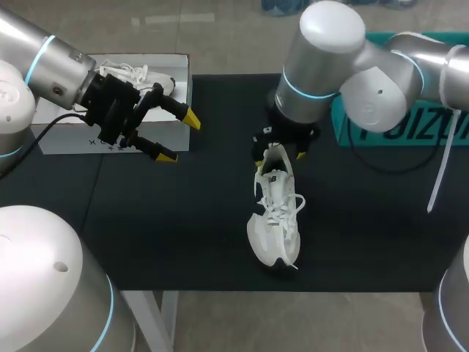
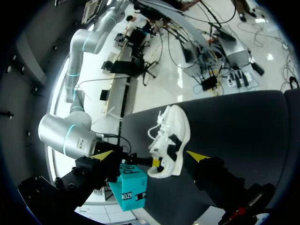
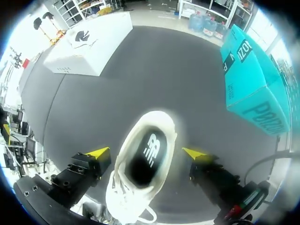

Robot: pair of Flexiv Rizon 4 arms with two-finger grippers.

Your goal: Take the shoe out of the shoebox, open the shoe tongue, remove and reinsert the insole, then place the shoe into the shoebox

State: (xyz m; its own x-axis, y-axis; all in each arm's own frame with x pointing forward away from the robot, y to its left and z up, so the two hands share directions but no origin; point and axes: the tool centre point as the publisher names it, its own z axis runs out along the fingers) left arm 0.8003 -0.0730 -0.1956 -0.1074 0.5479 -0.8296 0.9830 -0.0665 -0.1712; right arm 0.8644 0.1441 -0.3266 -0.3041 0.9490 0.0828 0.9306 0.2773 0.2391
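Right gripper (image 3: 146, 153), fingers spread and touching nothing, straddles the heel of the shoe (image 1: 275, 220) at table (image 1: 183, 220) centre; shoe is out of the shoebox (image 1: 69, 136) at 10 o'clock, insole (image 3: 140, 166) seated, so tongue (image 1: 276, 182) and insole steps likely remain, the return certainly; left gripper (image 1: 179, 138) gapes empty beside the shoebox.

light: bright, from above | glare: white shoe (image 3: 140, 159) glows under my right wrist | shine: on my right arm (image 1: 331, 29) | table (image 1: 183, 220): dark, dull
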